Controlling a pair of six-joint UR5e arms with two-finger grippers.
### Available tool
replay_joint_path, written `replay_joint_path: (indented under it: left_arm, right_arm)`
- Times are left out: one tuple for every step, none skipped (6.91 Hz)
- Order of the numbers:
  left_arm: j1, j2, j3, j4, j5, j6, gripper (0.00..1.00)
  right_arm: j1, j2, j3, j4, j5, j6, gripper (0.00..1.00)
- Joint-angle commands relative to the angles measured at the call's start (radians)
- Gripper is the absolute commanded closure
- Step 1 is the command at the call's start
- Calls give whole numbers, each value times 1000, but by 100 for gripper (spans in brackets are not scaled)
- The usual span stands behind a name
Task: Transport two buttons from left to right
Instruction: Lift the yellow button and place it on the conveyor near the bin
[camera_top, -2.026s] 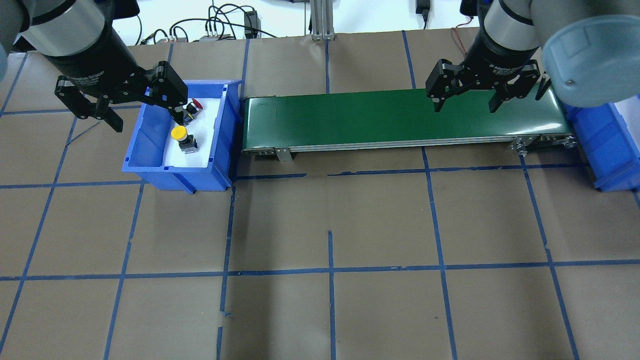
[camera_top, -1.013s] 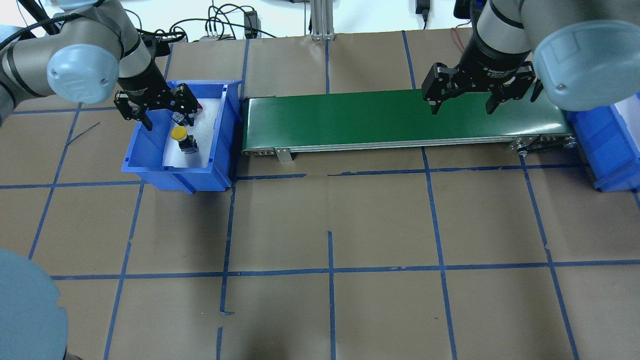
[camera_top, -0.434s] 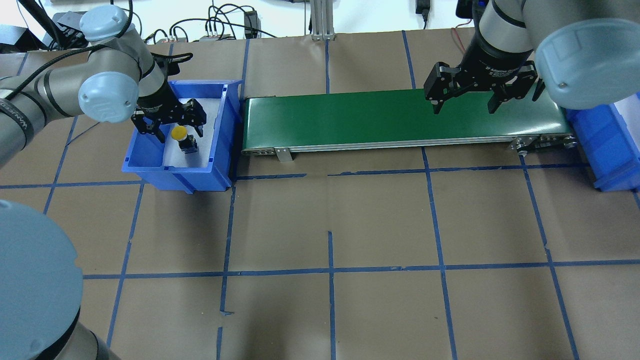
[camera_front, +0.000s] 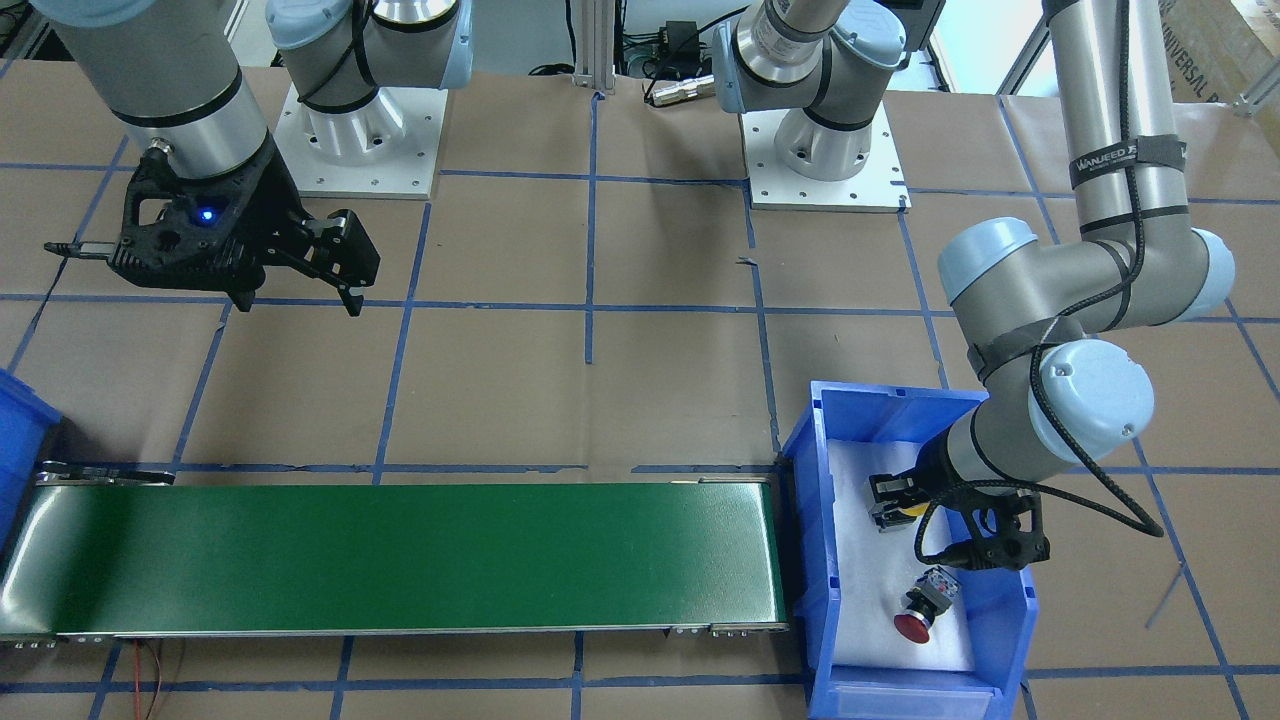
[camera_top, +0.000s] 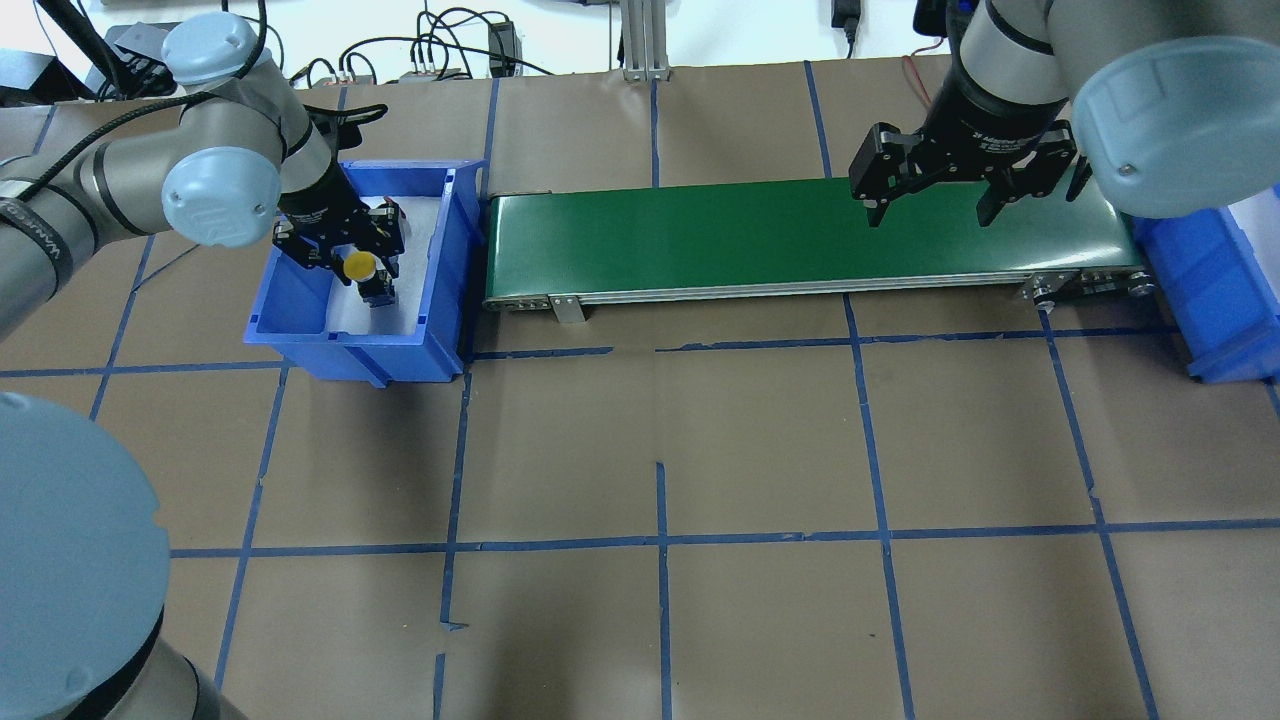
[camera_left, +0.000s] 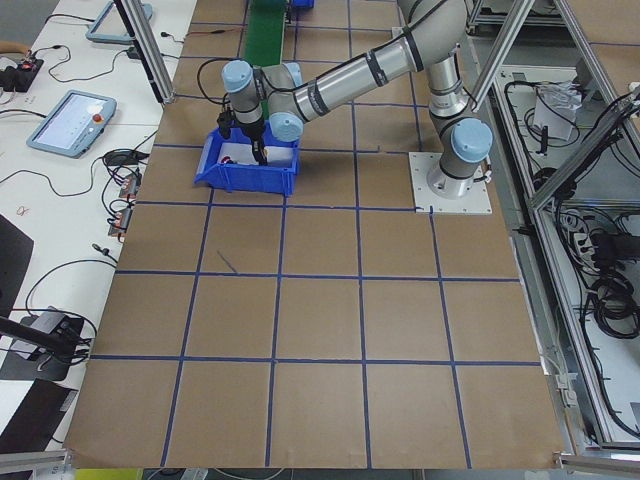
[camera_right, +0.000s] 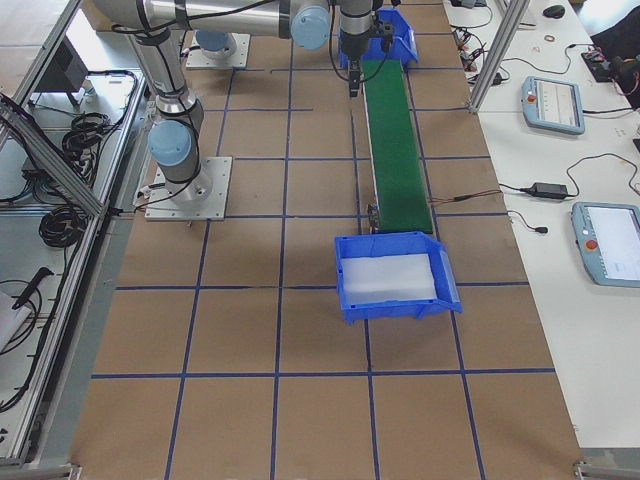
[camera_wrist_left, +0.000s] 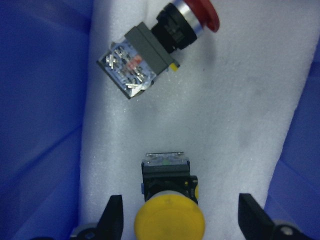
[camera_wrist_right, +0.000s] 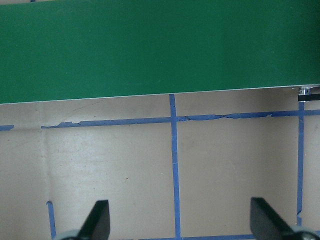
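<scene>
Now the left jaws, high above the near blue bin (camera_top: 350, 350) two seconds ago, have dropped inside it. They stand wide apart on either side of the yellow-capped button (camera_wrist_left: 169, 217), touching nothing. I judge the first pick is about to close; neither button has left the bin. Just beyond, the red-capped button (camera_wrist_left: 155, 45) lies on its side on the white foam liner (camera_wrist_left: 240, 115), clear of the jaws, though the bin wall crowds one fingertip. Further along runs the green conveyor belt (camera_top: 800, 235). The right jaws hover apart near its far end, beside a second blue bin (camera_top: 1215, 290).

Bin walls (camera_wrist_left: 40, 125) tight around left gripper (camera_wrist_left: 182, 217)
</scene>
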Motion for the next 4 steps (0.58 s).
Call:
replay_joint_path:
  left_arm:
    - [0,29,7,-20,13,-1,66]
    - [0,53,22,-50,15,-1,67]
    - [0,75,45,-107,16,-1,67]
    - [0,89,51,-107,13,-1,67]
  right_arm:
    - [-1,0,1,-2,3,-3,0]
    - [-12,0,-6,-3,8,-3,0]
    - [-33,0,-7,-2,17,-4,0]
    - [-45,0,-9,-2,19,-6,0]
